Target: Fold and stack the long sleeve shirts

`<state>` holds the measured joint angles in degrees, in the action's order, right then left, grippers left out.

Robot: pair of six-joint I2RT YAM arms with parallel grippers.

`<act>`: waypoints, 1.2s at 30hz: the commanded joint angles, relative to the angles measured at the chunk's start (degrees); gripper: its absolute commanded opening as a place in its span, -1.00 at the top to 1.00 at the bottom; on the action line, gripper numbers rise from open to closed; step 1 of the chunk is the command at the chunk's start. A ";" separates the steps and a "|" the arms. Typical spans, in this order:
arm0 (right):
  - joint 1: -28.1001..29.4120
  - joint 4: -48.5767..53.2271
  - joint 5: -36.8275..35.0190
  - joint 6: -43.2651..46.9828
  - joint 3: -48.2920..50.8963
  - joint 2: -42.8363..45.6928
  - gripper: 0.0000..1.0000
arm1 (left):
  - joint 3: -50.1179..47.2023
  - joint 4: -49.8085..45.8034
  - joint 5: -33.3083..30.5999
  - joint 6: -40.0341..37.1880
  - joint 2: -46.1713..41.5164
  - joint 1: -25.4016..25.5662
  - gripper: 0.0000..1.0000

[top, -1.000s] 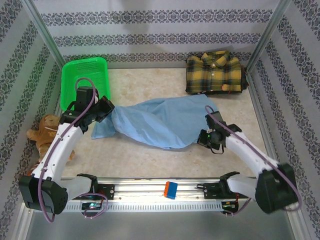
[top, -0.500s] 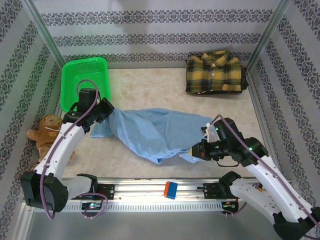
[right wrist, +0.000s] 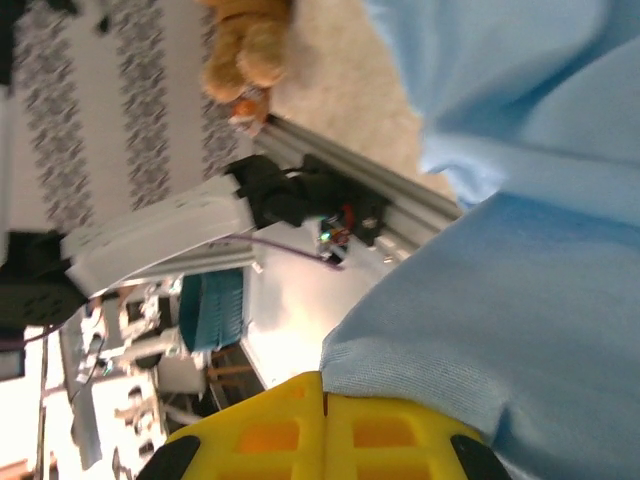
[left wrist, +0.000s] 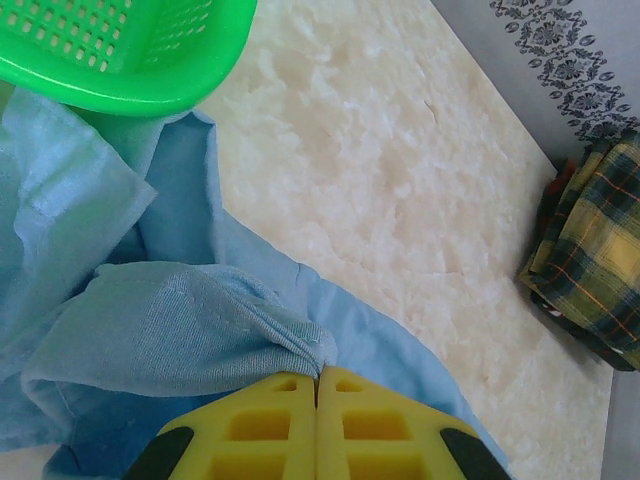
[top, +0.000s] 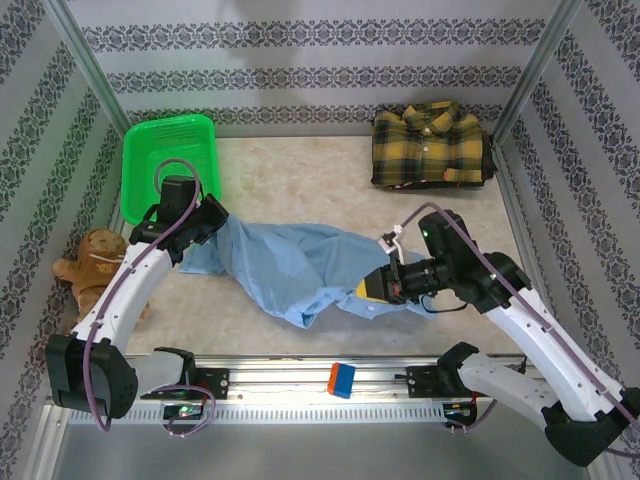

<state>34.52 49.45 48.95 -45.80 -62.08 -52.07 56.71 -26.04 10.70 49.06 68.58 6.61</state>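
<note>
Looking down from the overhead camera, I see the plain light blue button-up cloth shirt [top: 300,265] lying crumpled across the middle of the pale stone-patterned table [top: 300,170], stretched between my two arms. The left gripper [top: 214,224] is clenched on a bunched fold at the shirt's left end, just in front of the green plastic mesh basket [top: 168,160]. On the left wrist camera its yellow fingers [left wrist: 295,390] are pressed together, with a pinch of blue cloth at their tips. The right gripper [top: 370,287] is clamped on the shirt's near right edge, and the right wrist view shows blue cloth caught at the tips of its yellow pads [right wrist: 380,410]. The yellow-and-dark plaid flannel shirt [top: 430,145] sits folded in the far right corner, well apart from the blue one. A brown plush toy [top: 90,262] lies at the left, beside the left arm.
</note>
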 commanded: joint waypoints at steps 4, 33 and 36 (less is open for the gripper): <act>6.65 -8.67 8.39 -3.98 -13.49 -4.76 1.00 | -1.44 3.92 -2.56 1.74 0.62 -0.76 0.85; 5.72 5.26 -10.50 9.82 -30.91 -41.49 -0.19 | -13.21 4.24 -2.18 -4.56 -6.63 -0.84 0.85; -3.58 15.12 -27.97 13.06 -23.42 -36.42 -0.29 | -15.01 6.97 -0.25 -5.59 -7.35 -0.77 0.85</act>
<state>38.54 51.07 39.75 -39.38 -90.78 -95.85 43.38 -22.61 8.99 46.24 62.37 6.61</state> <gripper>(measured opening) 0.640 0.078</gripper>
